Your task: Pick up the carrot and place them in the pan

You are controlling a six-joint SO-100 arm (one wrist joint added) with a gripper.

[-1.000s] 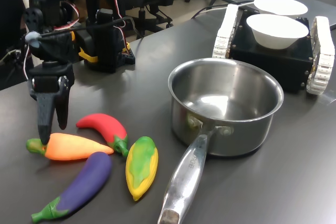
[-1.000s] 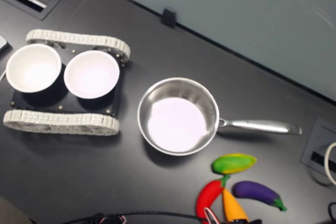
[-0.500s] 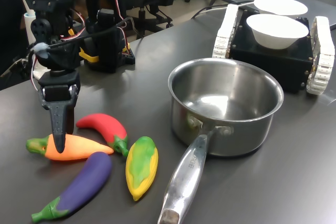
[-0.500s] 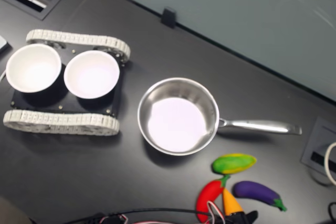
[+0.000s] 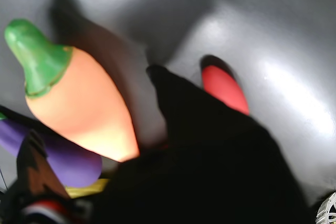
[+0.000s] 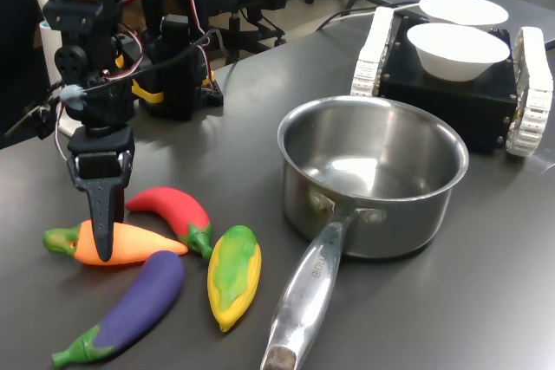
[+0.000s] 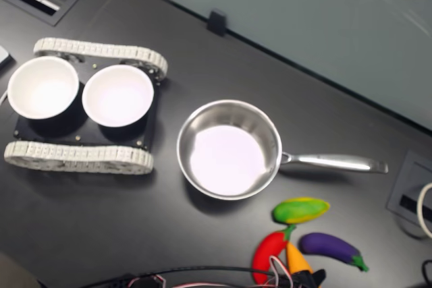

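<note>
Carrot (image 6: 117, 243) first: we see it lying flat on the dark table (image 6: 451, 301), its long axis running roughly across the first exterior view, green stub toward the first exterior view's left and tapered tip toward the first exterior view's right, close to the stem end of the red pepper (image 6: 173, 210). A purple eggplant (image 6: 130, 305) lies just beside it on the near side, and a yellow-green corn cob (image 6: 232, 275) lies between these and the pan (image 6: 373, 175), which stands upright and empty well apart from the carrot, its long handle toward the camera. In the second exterior view we only catch the carrot's tip (image 7: 292, 257) between pepper (image 7: 266, 251) and eggplant (image 7: 331, 247).

Our gripper (image 6: 104, 236) points straight down over the middle of the carrot, fingertips at its upper surface. In the wrist view the carrot (image 5: 79, 98) sits beside one dark finger (image 5: 184, 108), the pepper (image 5: 223, 87) on the other side of it; the jaws are apart.

Against half a second ago, we find the gripper slightly lower and shifted a touch toward the first exterior view's right along the carrot; the carrot and the other vegetables lie as before
</note>
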